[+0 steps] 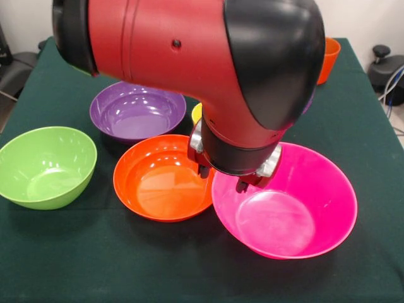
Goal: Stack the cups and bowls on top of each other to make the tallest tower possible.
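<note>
Your gripper (222, 178) hangs over the huge pink bowl (315, 208) beside the large orange bowl (161, 183), its grip state unreadable

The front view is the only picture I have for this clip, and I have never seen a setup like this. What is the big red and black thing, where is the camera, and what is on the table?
The big red and black shape is a robot arm reaching down from above. The camera faces it from across a table covered in dark green cloth. At the arm's lower end is its gripper, hanging over the spot where two bowls meet; the arm hides most of it, so whether it holds anything cannot be told.

Four open bowls stand apart on the cloth: a huge pink bowl, a large orange bowl, a purple bowl and a green bowl. All look empty, and nothing is stacked yet. An orange cup and a sliver of something yellow peek out behind the arm.
</note>
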Controlling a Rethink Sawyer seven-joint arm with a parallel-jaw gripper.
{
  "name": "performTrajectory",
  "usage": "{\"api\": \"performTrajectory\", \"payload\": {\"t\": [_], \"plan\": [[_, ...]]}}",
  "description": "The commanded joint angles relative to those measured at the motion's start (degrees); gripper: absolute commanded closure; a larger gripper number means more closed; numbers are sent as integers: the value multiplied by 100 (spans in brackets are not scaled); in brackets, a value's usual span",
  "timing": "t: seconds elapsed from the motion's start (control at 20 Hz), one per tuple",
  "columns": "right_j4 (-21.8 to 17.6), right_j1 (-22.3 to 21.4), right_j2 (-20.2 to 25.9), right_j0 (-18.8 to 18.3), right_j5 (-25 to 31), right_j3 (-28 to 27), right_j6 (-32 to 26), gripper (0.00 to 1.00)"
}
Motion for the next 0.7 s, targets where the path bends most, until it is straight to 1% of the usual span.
{"api": "performTrajectory", "payload": {"t": [0.05, 0.15, 0.25, 0.35, 0.4, 0.45, 0.55, 0.7], "plan": [[299, -92, -463, -228, 595, -57, -2000, 0], [293, -145, -465, -234, 633, -27, -2133, 0], [515, -93, -727, -318, 610, -111, -2265, 0], [529, -102, -736, -340, 604, -105, -2368, 0], [616, -47, -827, -374, 538, -131, -2427, 0], [592, -42, -805, -383, 523, -124, -2480, 0], [796, 61, -1063, -492, 421, -190, -2595, 0], [823, 126, -1102, -526, 315, -170, -2695, 0]]}}
